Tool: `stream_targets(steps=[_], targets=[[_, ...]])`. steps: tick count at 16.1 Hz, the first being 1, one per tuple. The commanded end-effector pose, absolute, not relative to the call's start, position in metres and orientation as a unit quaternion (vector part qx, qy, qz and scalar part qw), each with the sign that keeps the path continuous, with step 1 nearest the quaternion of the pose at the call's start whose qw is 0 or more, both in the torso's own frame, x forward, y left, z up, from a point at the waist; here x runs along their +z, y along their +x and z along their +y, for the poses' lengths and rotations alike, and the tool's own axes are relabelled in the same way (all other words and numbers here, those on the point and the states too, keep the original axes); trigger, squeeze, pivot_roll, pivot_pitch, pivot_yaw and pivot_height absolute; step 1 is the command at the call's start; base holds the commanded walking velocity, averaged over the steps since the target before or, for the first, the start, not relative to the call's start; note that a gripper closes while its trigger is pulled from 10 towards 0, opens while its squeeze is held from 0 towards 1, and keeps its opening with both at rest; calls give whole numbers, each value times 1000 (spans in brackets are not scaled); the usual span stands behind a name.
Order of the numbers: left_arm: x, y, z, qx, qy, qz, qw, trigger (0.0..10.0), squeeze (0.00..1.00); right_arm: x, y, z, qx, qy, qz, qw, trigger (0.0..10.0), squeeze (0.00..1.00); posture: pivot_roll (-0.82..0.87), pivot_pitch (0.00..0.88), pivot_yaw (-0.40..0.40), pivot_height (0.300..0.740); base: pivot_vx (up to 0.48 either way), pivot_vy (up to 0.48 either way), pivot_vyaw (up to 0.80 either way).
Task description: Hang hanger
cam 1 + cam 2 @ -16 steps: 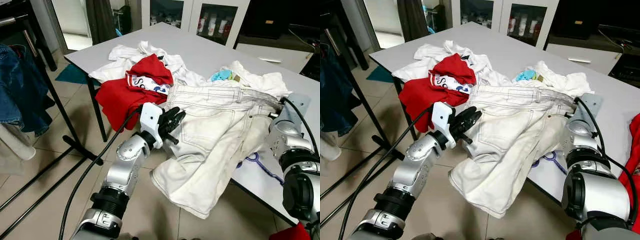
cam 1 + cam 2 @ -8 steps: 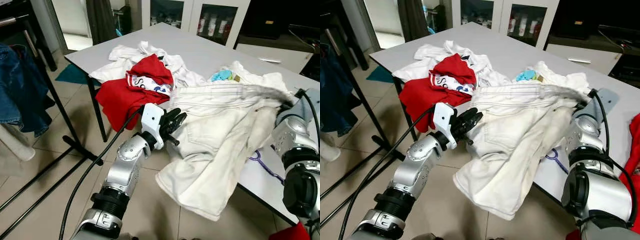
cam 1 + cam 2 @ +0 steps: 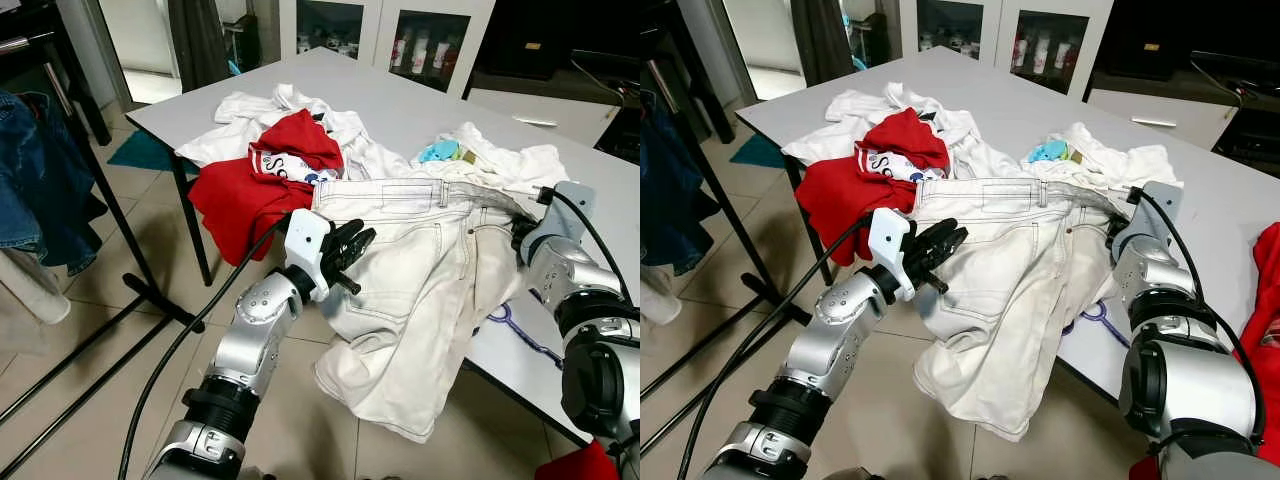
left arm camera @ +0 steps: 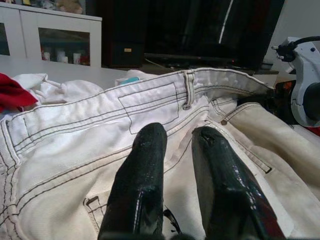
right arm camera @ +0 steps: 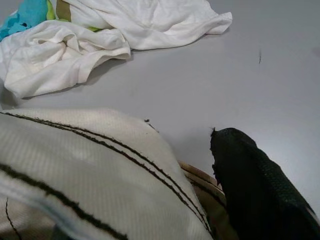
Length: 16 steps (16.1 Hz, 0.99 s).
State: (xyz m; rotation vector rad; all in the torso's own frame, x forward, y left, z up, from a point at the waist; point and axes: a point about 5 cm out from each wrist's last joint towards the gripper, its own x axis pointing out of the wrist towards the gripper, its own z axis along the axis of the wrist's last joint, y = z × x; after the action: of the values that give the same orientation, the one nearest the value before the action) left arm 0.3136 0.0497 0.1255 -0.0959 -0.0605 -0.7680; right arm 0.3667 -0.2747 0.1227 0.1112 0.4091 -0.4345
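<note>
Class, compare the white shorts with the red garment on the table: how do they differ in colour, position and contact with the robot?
The white shorts are cream with dark stitching; the red garment is red with a white printed panel. The shorts hang off the table's near edge, the red garment off its left edge. The left claw touches the shorts, not the red garment. Both are crumpled.

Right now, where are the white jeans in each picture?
Left eye: white jeans in the middle, hanging off the table.
Right eye: middle, same drape.
Left wrist: spread behind the left claw.
Right wrist: waistband, lower left.
Shared landmark: red shirt.
</note>
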Motion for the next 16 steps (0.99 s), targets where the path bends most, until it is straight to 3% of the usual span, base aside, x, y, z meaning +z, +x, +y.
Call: stream_targets(steps=[1, 11, 12, 13, 14, 16], targets=[[128, 313, 48, -375, -42, -33, 925, 10000, 0, 118, 365, -273, -208, 57, 213, 953, 10000, 0, 1, 0, -34, 740, 0, 0, 0], [128, 313, 48, -375, -42, -33, 925, 10000, 0, 118, 365, -273, -208, 57, 213, 953, 10000, 0, 1, 0, -34, 740, 0, 0, 0], [125, 311, 46, -377, -43, -25, 925, 10000, 0, 127, 369, -270, -134, -25, 215, 967, 10000, 333, -16, 0, -30, 740, 0, 0, 0], [124, 310, 44, -379, -44, -21, 924, 10000, 0, 134, 371, -267, -94, -69, 209, 971, 10000, 333, -16, 0, -30, 740, 0, 0, 0], [122, 309, 42, -382, -45, -13, 923, 10000, 0, 143, 374, -262, -61, -109, 193, 973, 10000, 0, -16, 0, -30, 740, 0, 0, 0], [122, 308, 45, -379, -40, -7, 924, 10000, 0, 146, 375, -258, -51, -110, 177, 977, 10000, 0, -13, 0, -26, 740, 0, 0, 0]])
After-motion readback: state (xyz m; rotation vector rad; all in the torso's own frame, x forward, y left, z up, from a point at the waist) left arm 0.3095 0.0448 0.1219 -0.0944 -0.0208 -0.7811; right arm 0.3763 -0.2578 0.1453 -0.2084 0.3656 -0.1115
